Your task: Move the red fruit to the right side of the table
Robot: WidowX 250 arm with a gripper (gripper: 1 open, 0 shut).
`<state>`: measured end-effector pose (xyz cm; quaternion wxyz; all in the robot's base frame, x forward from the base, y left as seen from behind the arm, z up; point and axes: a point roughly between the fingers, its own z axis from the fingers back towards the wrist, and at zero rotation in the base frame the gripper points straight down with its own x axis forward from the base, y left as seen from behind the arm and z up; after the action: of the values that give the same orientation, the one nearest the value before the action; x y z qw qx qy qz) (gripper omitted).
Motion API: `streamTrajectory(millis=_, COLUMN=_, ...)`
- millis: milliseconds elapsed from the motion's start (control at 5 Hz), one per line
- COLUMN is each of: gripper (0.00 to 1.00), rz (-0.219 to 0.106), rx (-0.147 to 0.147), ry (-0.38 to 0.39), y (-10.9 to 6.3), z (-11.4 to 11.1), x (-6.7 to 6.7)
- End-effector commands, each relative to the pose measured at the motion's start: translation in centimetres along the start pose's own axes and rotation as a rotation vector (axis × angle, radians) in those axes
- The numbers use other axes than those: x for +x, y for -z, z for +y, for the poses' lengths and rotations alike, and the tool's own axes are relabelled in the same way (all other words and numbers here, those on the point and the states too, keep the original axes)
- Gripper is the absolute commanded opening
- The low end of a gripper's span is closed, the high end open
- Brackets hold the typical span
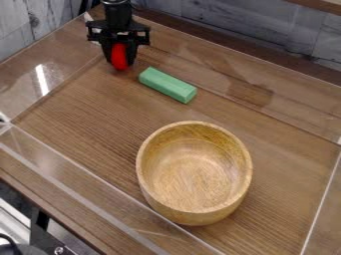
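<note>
The red fruit sits at the far left of the tabletop, clamped between the black fingers of the end effector, which points straight down and has closed narrowly on it. Just right lies a green block. Nearer the camera stands a wooden bowl.
</note>
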<state>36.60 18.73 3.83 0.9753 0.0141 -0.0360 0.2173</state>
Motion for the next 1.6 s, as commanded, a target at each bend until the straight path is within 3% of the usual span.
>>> streamTrajectory(millis=0, gripper=1.0, rz=-0.079, rx=-0.007, ry=0.043, y=-2.3, z=1.0, x=1.2)
streamTrajectory(millis=200, gripper=1.0, rz=-0.081, rx=-0.021, ry=0.102, y=-1.7, z=1.3, x=1.1)
streamTrajectory(millis=400, gripper=0.0, rz=-0.101, rx=-0.017, ry=0.048, y=-3.5, z=-0.1, x=0.6)
streamTrajectory(millis=600, gripper=0.0, rz=-0.137, rx=-0.022, ry=-0.006, y=-6.5, z=-1.9, x=0.2)
streamTrajectory(millis=800, gripper=0.0, rz=-0.17, rx=-0.051, ry=0.06, y=-9.1, z=-5.0, x=-1.3)
streamTrajectory(millis=1000, gripper=0.0, rz=-0.16, rx=-0.084, ry=0.128, y=-10.3, z=-9.0, x=-3.2)
streamTrajectory(millis=1400, gripper=0.0, rz=-0.116, rx=-0.127, ry=0.312, y=-9.8, z=-18.1, x=-7.4)
